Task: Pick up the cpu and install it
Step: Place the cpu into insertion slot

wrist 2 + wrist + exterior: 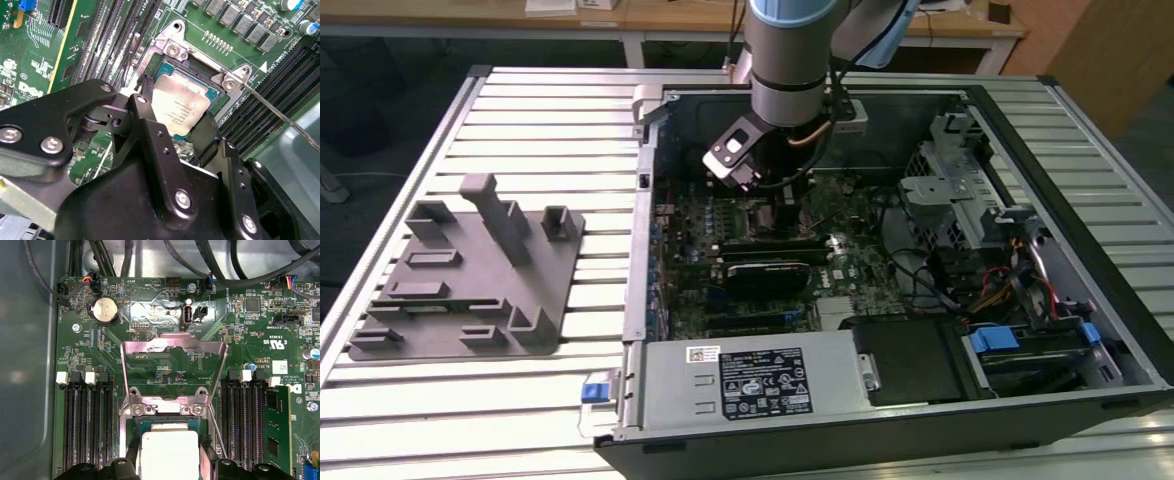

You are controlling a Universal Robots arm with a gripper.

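Flat square cpu (181, 107), matte silver top, at open socket (196, 70) on green mobo (35, 55) (seated or not, can't tell), edges pinched betw. black gripper (175, 117) jaws, arm (781, 60) vertical inside PC case (881, 435)

Robotics lab or workshop — slatted metal worktop (534, 130), opened computer case (854, 440) lying on it, grey fixture tray (440, 300), wooden benches (667, 15) behind, industrial arm (787, 50) overhead.

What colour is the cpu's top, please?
The cpu is shiny silver-grey; the second wrist view shows it best.
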